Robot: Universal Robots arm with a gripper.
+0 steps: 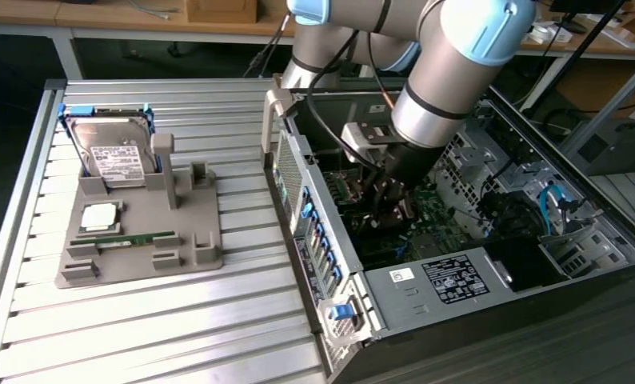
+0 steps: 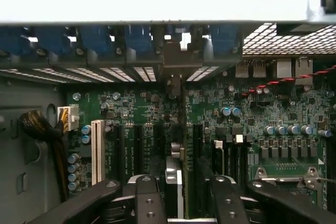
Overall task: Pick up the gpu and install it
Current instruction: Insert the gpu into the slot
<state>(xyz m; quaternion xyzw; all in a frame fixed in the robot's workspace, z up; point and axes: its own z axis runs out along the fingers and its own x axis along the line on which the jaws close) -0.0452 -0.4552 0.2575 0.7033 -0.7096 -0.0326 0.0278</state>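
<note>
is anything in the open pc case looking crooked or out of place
Nothing stands out. The gpu stands edge-on in its motherboard slot between the fingers, and looks straight, not tilted.

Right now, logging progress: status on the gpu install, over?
Gripper open, inside case. Gpu standing edge-on in motherboard slot, fingers clear either side. No obstruction seen.
</note>
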